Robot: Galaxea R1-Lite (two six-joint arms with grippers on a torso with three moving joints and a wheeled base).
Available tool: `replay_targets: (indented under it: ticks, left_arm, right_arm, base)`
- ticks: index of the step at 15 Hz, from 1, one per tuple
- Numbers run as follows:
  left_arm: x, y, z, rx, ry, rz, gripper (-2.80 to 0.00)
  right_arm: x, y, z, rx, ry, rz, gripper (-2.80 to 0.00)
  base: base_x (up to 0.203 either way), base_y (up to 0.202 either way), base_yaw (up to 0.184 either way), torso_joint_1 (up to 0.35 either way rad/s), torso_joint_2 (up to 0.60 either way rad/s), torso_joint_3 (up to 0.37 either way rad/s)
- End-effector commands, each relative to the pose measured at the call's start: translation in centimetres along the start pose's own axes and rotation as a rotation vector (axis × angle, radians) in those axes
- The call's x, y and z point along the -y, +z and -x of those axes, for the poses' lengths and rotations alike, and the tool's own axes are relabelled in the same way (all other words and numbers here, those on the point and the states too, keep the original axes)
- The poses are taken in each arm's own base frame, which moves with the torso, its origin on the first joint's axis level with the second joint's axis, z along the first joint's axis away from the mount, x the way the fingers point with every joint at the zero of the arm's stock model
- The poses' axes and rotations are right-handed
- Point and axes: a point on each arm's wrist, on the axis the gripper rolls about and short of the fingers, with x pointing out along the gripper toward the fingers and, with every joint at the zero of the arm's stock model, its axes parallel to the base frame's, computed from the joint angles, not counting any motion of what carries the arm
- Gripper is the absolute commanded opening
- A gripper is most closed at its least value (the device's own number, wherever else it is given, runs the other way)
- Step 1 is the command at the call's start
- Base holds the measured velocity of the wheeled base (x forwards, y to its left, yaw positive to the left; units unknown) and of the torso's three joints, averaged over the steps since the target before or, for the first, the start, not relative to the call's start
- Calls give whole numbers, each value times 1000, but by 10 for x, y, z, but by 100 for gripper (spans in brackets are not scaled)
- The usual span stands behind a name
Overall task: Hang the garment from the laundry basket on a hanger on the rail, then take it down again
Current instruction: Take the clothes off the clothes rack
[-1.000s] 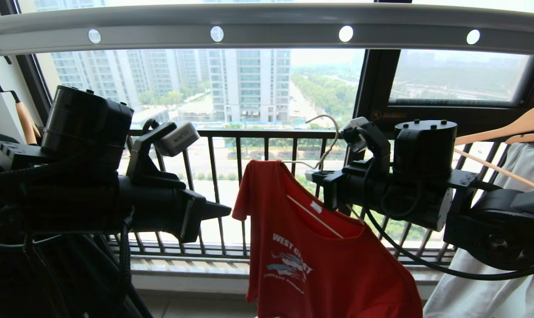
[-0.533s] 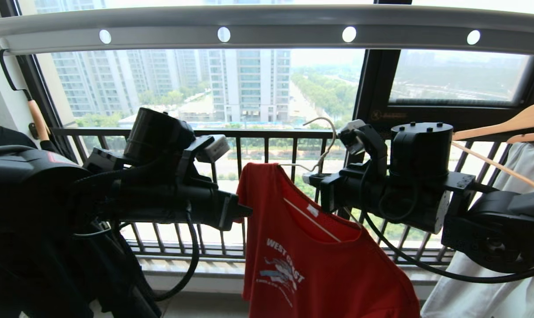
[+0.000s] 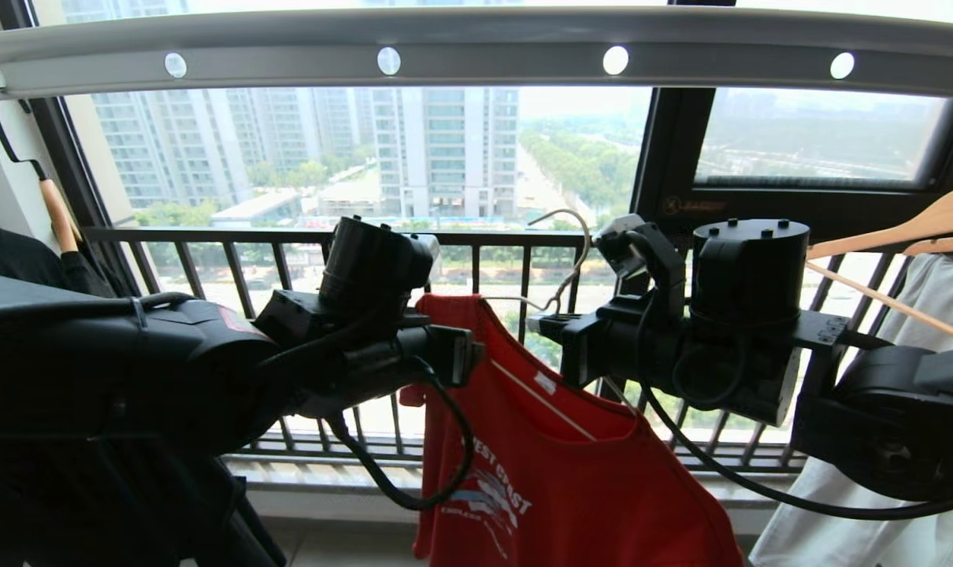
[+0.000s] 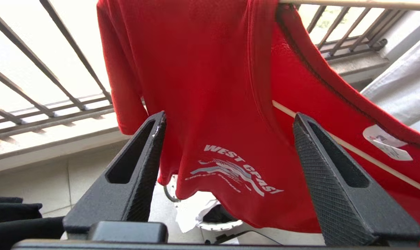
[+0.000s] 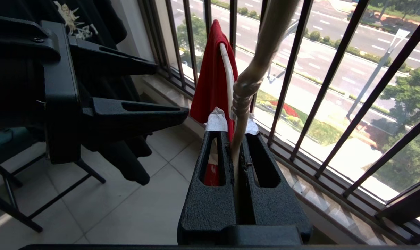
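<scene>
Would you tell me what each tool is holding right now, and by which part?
The right tool grips the hanger by its neck, below the hook. The left tool, open before the garment, holds nothing.

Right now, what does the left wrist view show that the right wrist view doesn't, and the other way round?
Only the left wrist view: the red T-shirt's white lettering and neck label, and part of the laundry basket on the floor below.

Only the right wrist view: the right gripper shut on the cream wire hanger just below its hook, and the street beyond the railing.

Both: the left gripper open, the red T-shirt draped over the hanger, the railing, the tiled floor.
</scene>
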Motion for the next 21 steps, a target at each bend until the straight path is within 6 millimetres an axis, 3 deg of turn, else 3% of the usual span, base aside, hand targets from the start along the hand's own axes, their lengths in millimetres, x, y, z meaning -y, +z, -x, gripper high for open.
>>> replay_targets:
  ticks: [1, 9, 21]
  left_arm:
    - [6, -2, -7, 20, 56, -8, 0]
    - [7, -2, -17, 57, 200, -11, 0]
    - [8, -4, -32, 115, 259, -19, 0]
  right_arm:
    - [-4, 2, 2, 8, 13, 3, -280]
    - [-12, 1, 5, 6, 35, 9, -280]
    - [-12, 1, 5, 6, 37, 9, -280]
  base:
    - [0, 0, 0, 0, 0, 0]
    - [0, 0, 0, 0, 0, 0]
    - [0, 0, 0, 0, 0, 0]
